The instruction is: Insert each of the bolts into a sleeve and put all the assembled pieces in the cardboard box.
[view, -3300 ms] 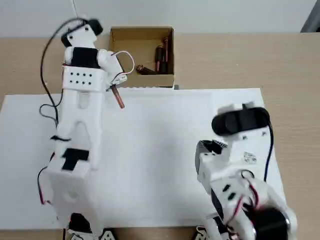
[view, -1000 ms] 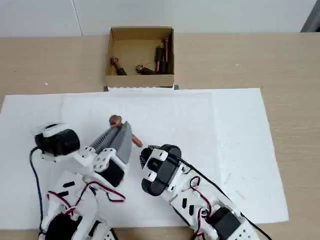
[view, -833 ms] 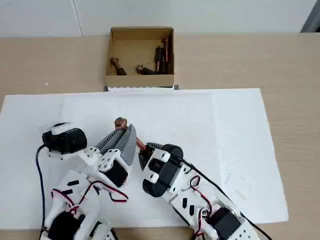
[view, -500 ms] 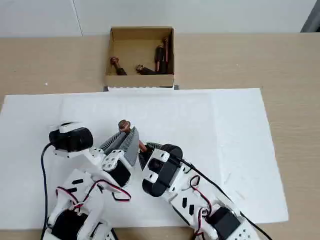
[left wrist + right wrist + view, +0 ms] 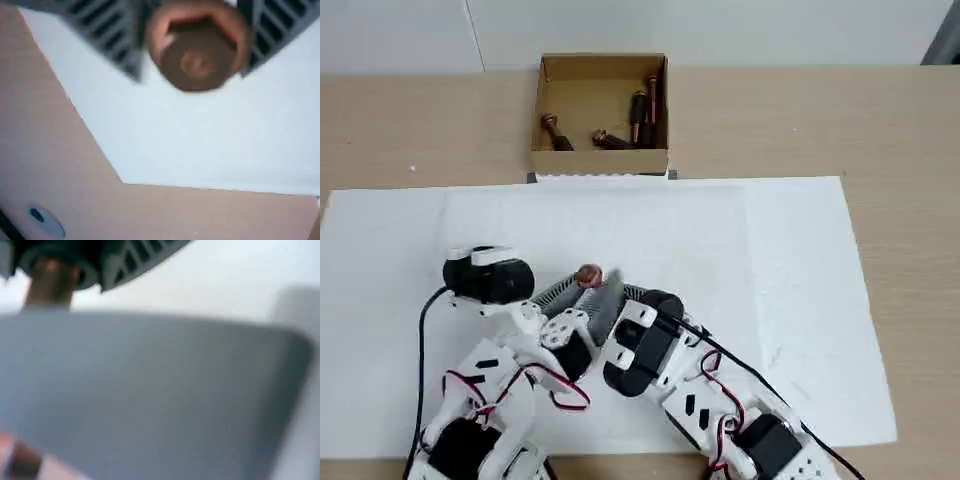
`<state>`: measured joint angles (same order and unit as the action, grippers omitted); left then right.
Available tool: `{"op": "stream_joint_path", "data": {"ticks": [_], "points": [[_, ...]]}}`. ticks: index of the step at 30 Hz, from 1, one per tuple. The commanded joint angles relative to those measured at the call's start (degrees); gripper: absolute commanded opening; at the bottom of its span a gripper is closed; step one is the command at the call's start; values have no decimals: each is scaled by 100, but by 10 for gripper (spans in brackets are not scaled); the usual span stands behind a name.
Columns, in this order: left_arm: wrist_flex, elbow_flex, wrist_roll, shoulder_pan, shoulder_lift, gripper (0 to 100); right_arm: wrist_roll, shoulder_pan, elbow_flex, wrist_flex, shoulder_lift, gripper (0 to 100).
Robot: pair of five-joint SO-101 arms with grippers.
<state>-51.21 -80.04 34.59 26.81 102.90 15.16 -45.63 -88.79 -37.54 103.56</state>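
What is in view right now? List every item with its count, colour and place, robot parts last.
cardboard box: one, brown, on the far side of the table, just beyond the sheet
assembled pieces: at least three, copper and dark, inside the cardboard box; exact count unclear
bolt: one, copper, held in the left gripper over the sheet
paper sheet: one, white, covering the near part of the table
table: one, tan wood
left gripper: one, grey ribbed fingers, shut on the bolt, over the near middle of the sheet
right arm: one, white and black, close beside the left gripper
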Motion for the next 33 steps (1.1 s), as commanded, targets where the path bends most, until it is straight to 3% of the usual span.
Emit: {"op": "stream_joint_path", "data": {"ticks": [1, 7, 16, 29, 33], "points": [[-9, 57, -53, -53, 35, 190, 97, 13, 369, 145, 31, 2], [-35, 189, -510, -62, 44, 193, 105, 13, 352, 127, 31, 2], [-791, 338, -862, -299, 35, 196, 105, 13, 316, 119, 22, 2], [-756, 734, -1116, -554, 62, 190, 114, 75, 211, 110, 13, 2], [-545, 1086, -1134, -958, 53, 71, 79, 400, 229, 119, 13, 2]]}}
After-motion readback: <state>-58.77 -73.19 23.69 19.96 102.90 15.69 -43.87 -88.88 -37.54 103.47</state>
